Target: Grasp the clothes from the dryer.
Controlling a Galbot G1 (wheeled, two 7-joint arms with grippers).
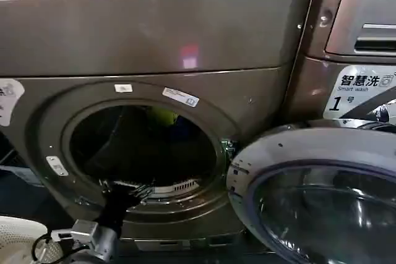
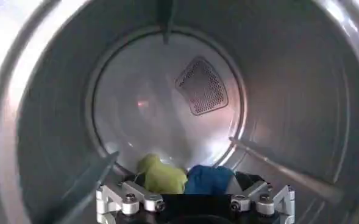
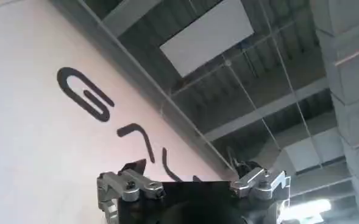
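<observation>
Nearest, the left hand (image 1: 124,191) sits at the lower lip of the round porthole of the bronze-brown metallic dryer (image 1: 154,35), its black fingers spread open and pointing into the drum. Beside it to the right, the chrome-rimmed glass door (image 1: 322,196) hangs swung open. Deeper in, straight ahead of that hand on the drum floor against the back wall, lie the clothes: a lime-green fabric bundle (image 2: 161,176) touching a dark blue bundle (image 2: 209,179), side by side across the approach. The right hand (image 3: 191,201), jaws open, points up at the ceiling, so the left arm is nearer
</observation>
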